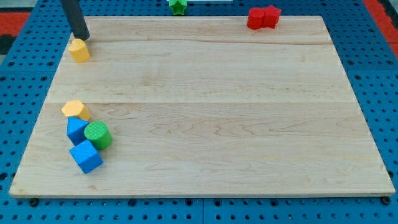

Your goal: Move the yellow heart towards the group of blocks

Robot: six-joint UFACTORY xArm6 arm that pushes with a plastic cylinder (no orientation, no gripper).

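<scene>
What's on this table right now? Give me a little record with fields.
tip: my tip just above the yellow heart, at the view's top left
group: yellow block, blue triangle, blue cube, green cylinder, bottom left
top edge: green block, red blocks
surface: wooden board

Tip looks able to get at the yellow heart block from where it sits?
Probably yes: my tip sits just above the yellow heart block at the wooden board's top-left, nothing between them.
</scene>
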